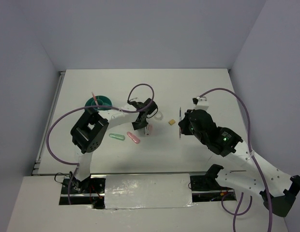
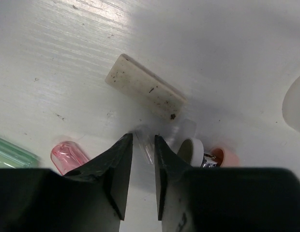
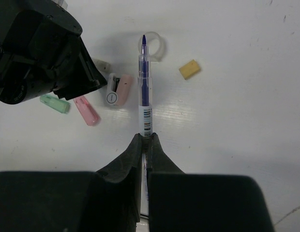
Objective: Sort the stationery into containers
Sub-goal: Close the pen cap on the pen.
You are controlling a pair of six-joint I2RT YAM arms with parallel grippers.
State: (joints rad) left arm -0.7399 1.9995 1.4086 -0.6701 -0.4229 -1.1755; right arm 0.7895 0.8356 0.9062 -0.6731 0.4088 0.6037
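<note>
The teal cup [image 1: 102,101] stands at the back left with a red-pink pen [image 1: 95,96] upright in it. My left gripper [image 2: 143,141] hangs low over the table, its jaws a little apart, with a small clear plastic piece between the tips. Just beyond lies an off-white block [image 2: 145,87]. A pink highlighter [image 1: 133,138] and a mint-green highlighter [image 1: 116,137] lie to the left. My right gripper [image 3: 144,137] is shut on a thin clear pen [image 3: 143,82] with a blue tip. The tape ring [image 3: 153,46] and a tan block [image 3: 189,69] lie past it.
The left arm's purple cable [image 1: 140,88] loops above the tape ring. The right arm's body [image 1: 213,133] fills the right middle of the table. A white panel [image 1: 147,191] covers the near edge between the arm bases.
</note>
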